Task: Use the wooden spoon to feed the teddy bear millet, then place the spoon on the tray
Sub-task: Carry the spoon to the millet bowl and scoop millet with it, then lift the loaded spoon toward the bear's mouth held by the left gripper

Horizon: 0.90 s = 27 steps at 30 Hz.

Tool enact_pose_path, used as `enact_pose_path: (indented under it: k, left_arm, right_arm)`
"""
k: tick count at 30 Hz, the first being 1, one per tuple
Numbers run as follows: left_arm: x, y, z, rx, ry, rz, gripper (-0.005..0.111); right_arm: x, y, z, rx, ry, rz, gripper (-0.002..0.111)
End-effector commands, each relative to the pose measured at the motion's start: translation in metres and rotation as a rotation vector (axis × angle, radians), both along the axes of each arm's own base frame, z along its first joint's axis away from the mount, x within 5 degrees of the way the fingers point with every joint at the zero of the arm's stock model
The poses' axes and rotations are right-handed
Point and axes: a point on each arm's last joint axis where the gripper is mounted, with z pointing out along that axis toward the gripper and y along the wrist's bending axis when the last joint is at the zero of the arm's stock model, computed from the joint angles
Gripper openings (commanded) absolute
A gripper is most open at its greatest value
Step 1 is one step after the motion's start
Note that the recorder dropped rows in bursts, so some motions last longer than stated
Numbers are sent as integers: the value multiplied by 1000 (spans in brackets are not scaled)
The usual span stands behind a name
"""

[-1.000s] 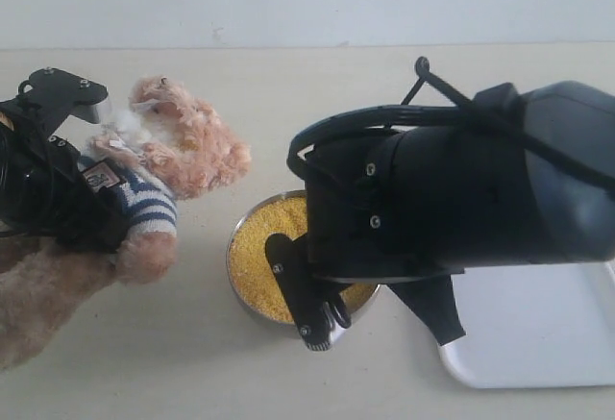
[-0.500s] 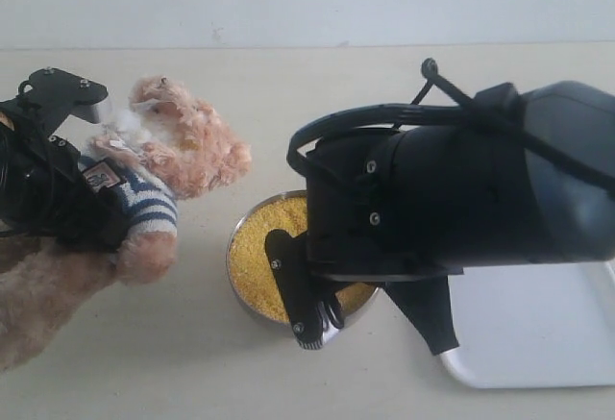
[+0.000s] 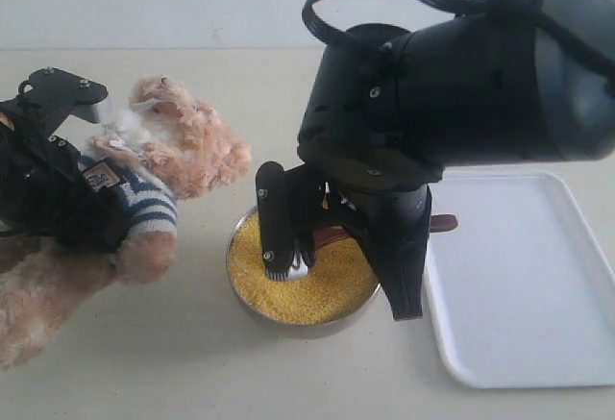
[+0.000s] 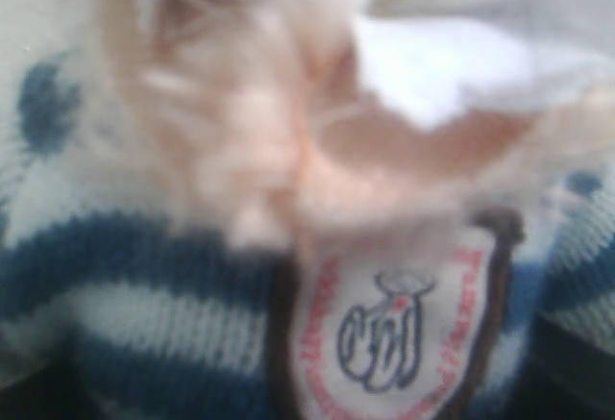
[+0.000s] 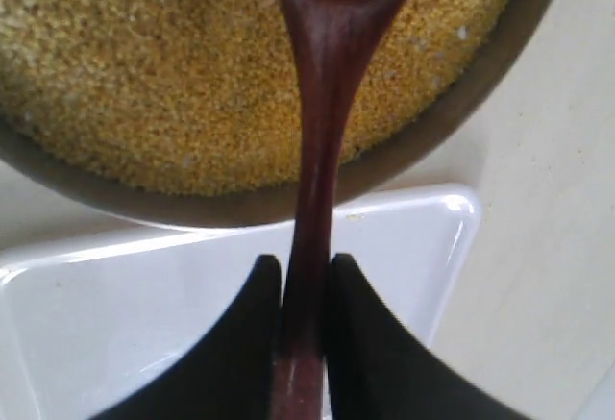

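One tray point(image 3: 538, 285), white, nearest. One metal bowl point(image 3: 252, 310) just beside it, filled with millet point(image 3: 298, 295). One wooden spoon point(image 5: 317, 141), grains in its bowl, above the millet; handle clamped by right gripper point(image 5: 306, 268). One teddy bear point(image 3: 183, 146), against left gripper point(image 3: 53, 180); grip cannot be told.

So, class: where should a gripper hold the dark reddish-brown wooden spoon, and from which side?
Pinch the wooden spoon by its slim straight handle, from the white tray side as the right gripper does; that leaves its oval bowl free for yellow millet.
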Motion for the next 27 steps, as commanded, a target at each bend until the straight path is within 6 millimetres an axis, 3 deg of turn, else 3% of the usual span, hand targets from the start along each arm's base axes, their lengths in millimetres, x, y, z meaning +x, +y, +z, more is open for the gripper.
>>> enact_pose_path:
  k: [1,17,27]
  left_arm:
    - [2,-1,5,-13,-28,6,4]
    - [2,-1,5,-12,-29,3,4]
    - [2,-1,5,-12,-29,3,4]
  right_arm:
    - [-3,-1,6,2,47,14,0]
    - [5,-26,1,98,326,-216,0]
    - [26,-22,39,322,459,-413,0]
